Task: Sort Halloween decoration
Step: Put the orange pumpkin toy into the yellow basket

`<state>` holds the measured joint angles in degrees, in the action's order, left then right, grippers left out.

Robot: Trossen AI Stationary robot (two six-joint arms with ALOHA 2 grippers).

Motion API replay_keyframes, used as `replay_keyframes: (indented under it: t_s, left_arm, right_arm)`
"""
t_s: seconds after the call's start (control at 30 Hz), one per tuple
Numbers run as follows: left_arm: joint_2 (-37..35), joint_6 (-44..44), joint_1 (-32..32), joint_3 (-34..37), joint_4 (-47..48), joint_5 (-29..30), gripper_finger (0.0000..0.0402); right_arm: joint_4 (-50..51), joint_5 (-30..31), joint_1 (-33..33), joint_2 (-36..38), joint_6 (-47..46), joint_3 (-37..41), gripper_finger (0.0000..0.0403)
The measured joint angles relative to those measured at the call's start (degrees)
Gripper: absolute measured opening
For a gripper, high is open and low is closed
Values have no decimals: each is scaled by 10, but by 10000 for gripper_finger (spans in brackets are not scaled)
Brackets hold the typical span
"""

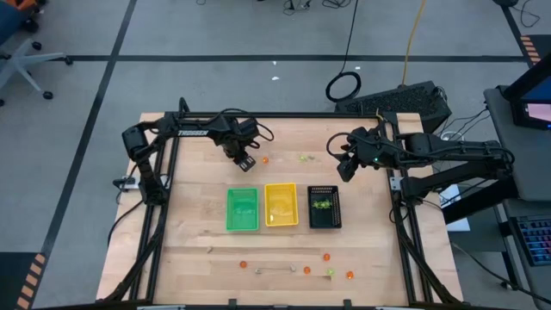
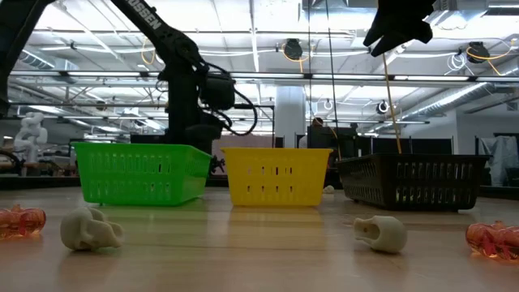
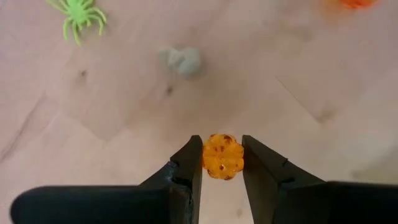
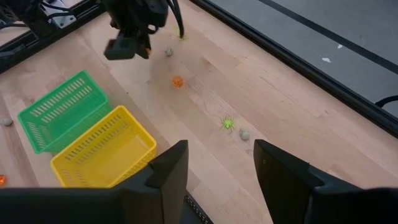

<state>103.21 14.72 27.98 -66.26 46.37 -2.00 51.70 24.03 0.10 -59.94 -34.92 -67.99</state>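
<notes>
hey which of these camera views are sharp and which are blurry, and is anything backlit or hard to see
Left wrist view: orange pumpkin trinket between the left hand's fingers is sharp, while the green spider and grey trinket beyond are soft. Low view: ceiling lights backlight the scene, so the arms are silhouettes; the pale skull up close is slightly blurred. High view: evenly lit, trinkets tiny. Right wrist view: clear.
</notes>
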Motion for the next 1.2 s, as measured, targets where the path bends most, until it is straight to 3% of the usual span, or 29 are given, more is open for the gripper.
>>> replay_keyframes:
  t_s: [0.43,0.8,1.03,1.2]
  left_arm:
    - [-150,127,-42,-2,-5,-93,86]
    - [-281,219,-119,-3,-133,-140,86]
    - [-311,210,-173,-3,-207,-143,86]
    - [-311,205,-207,-3,-256,-143,86]
  right_arm:
    - [-5,40,0,0,-4,0,169]
    - [-21,63,0,-11,-7,0,169]
    - [-42,38,0,-43,-5,0,169]
    - [-76,-32,0,-60,-4,0,169]
